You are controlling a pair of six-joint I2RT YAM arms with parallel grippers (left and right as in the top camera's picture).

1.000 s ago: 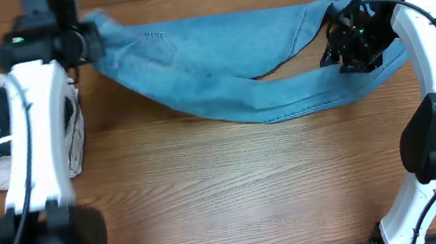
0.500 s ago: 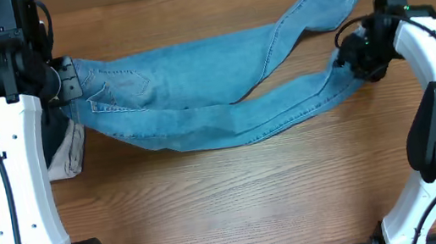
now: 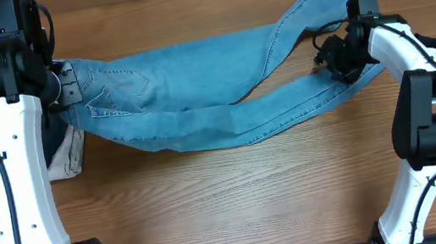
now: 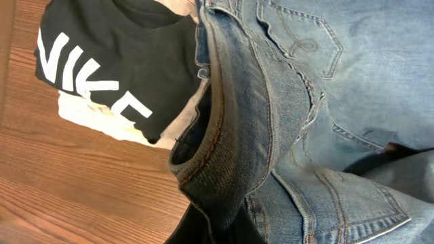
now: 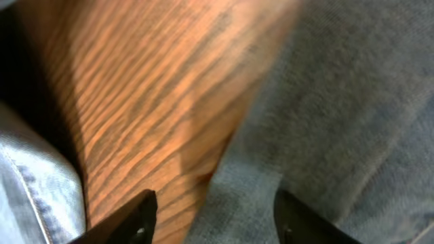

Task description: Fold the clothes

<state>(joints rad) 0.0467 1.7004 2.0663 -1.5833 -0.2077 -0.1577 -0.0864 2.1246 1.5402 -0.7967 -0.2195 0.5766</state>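
Jeans point(image 3: 194, 74), one pair with two legs, clamped in left jaws; right jaws open.

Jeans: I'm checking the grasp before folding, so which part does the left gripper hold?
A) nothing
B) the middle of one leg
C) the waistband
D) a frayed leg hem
C: in the left wrist view the waistband of the jeans bunches into the left gripper, with a stitched back pocket just beside it.

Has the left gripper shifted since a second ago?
Yes. The left gripper, shut on the jeans, moved away from the table's far edge and leftward, closer to the NIKE top.
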